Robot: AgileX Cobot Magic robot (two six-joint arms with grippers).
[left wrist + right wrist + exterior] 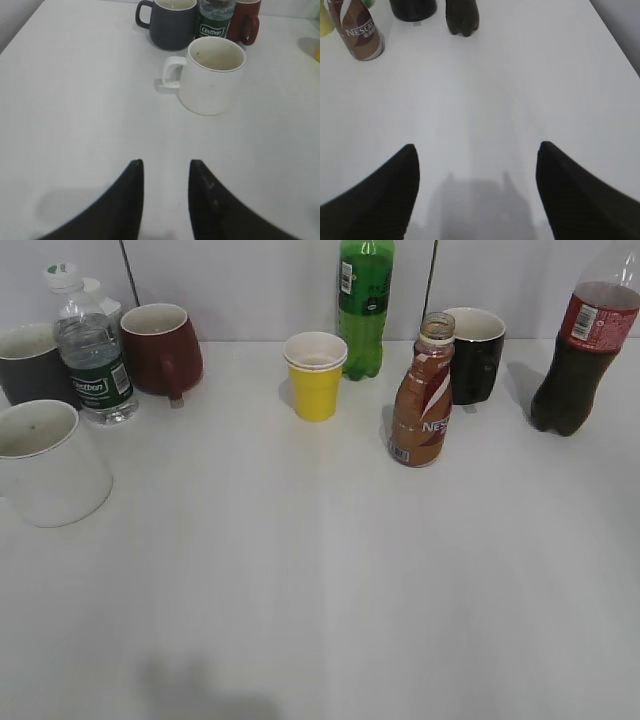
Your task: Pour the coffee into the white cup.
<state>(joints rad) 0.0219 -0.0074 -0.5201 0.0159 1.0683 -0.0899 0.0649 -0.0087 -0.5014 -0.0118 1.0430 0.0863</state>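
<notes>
The coffee is a brown Nescafe bottle (pixel 420 405) with its cap off, standing upright at the back right of centre; it also shows top left in the right wrist view (pixel 360 35). The white cup is a white handled mug (pixel 45 465) at the left edge, upright and empty (pixel 212 75). My left gripper (pixel 165 162) is open and empty, well above the table a short way in front of the white mug. My right gripper (pixel 476 146) is wide open and empty, well short of the coffee bottle. Neither gripper shows in the exterior view.
Behind the white mug stand a dark grey mug (pixel 30 365), a water bottle (pixel 92 350) and a dark red mug (pixel 160 350). A yellow paper cup (pixel 316 375), a green bottle (pixel 365 305), a black mug (pixel 475 355) and a cola bottle (pixel 580 350) line the back.
</notes>
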